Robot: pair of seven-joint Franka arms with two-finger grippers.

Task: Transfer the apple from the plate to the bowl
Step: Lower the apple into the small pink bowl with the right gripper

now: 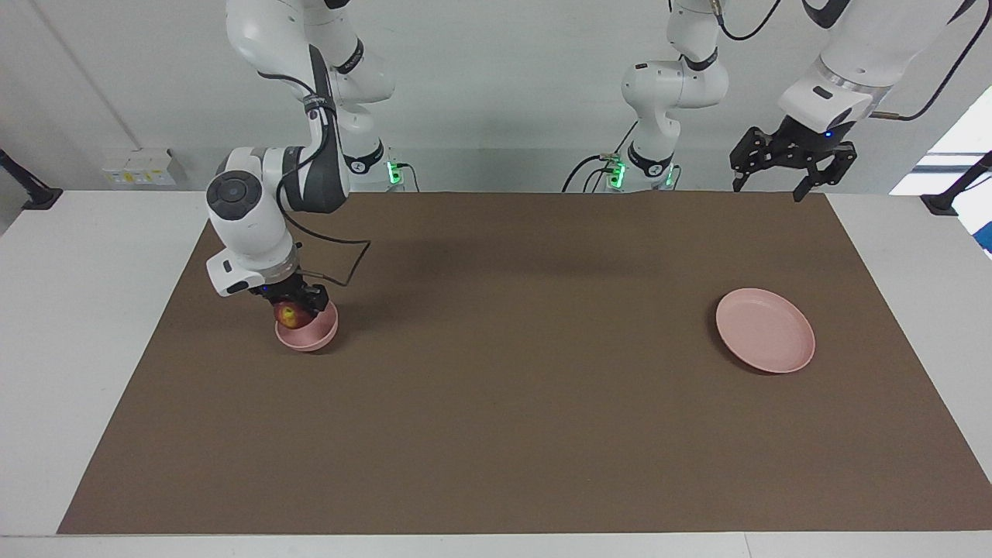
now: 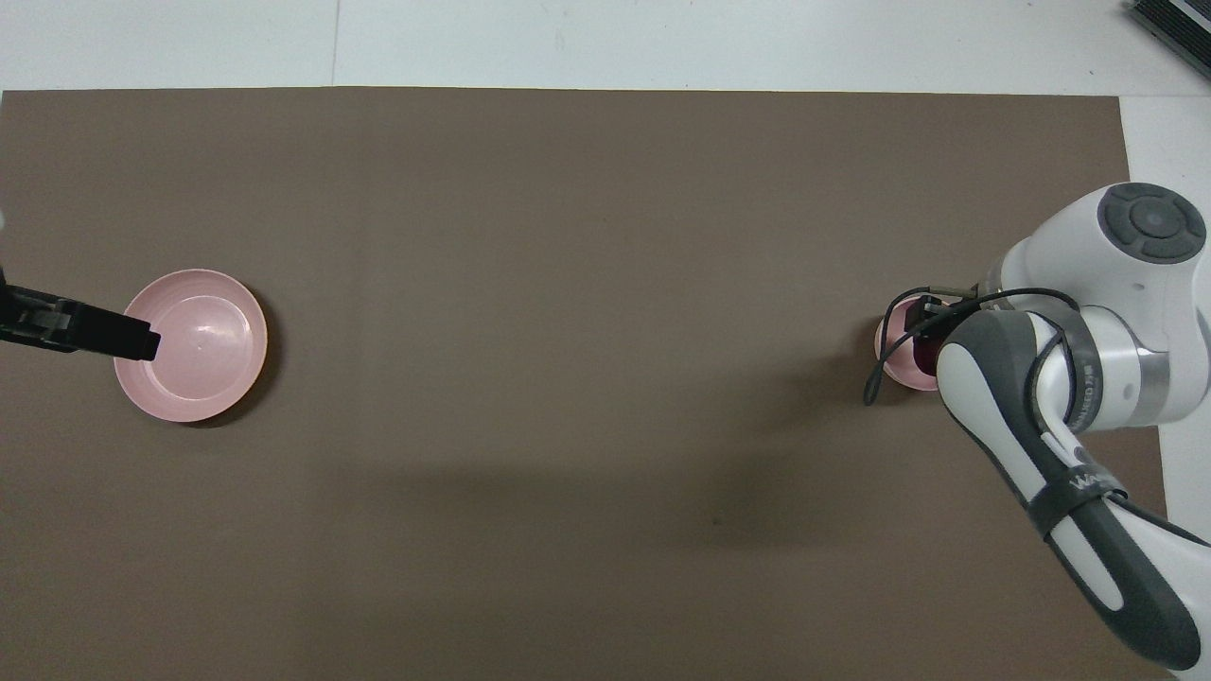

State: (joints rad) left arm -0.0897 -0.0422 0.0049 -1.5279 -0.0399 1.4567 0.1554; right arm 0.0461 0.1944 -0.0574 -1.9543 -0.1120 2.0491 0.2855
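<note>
The right gripper (image 1: 298,306) is down at the mouth of the small pink bowl (image 1: 310,335), its fingers clamped on the dark red apple (image 1: 288,315), which hangs just above the rim. The bowl stands on the brown mat (image 1: 511,403) toward the right arm's end of the table. The left gripper (image 1: 792,164) waits raised in the air, fingers spread apart, up over the pink plate. The flat pink plate (image 1: 766,330) lies bare toward the left arm's end.

right pincer (image 1: 298,304): gripping apple (image 1: 288,314) above bowl (image 1: 308,335)
left pincer (image 1: 790,167): hanging open, raised
plate (image 1: 765,330): sitting bare
</note>
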